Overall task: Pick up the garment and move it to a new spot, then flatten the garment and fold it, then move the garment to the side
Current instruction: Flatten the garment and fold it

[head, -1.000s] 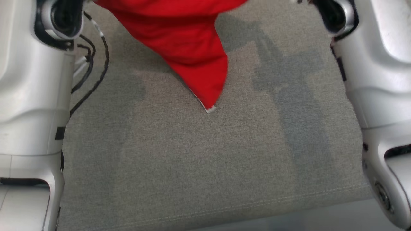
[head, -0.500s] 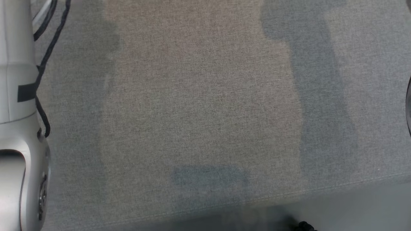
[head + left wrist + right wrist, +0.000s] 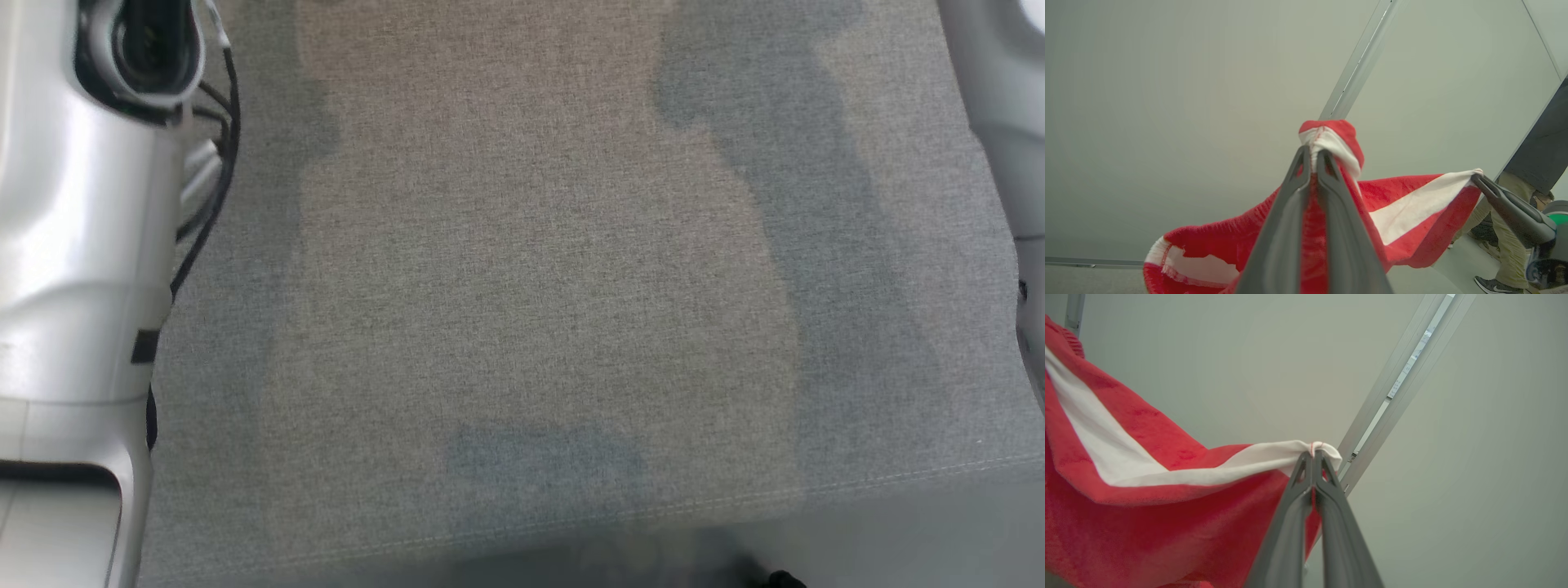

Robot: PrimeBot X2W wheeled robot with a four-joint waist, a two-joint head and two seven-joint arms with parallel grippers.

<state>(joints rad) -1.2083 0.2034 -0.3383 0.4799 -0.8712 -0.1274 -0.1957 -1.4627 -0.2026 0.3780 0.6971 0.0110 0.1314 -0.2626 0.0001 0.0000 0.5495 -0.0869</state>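
Right now my left gripper (image 3: 1314, 153) is clenched on a bunched bit of the red garment (image 3: 1412, 212), and its white-trimmed hem pokes out above my fingertips. My right gripper (image 3: 1314, 455) is pinched tight on another part of the same white band. From my left wrist I see that gripper off to the side, with the cloth sagging between the two grips. The garment hangs in the air between my hands, against a pale wall crossed by a metal rail (image 3: 1396, 384). My head camera looks down on the grey fabric-covered surface (image 3: 531, 269), whose stitched near edge runs along the bottom. My pale left forearm (image 3: 73, 245) is over its left edge and my right forearm (image 3: 1000, 106) is at its far right corner. A person's trouser leg (image 3: 1504, 232) and shoe (image 3: 1494, 283) stand beyond my right gripper.
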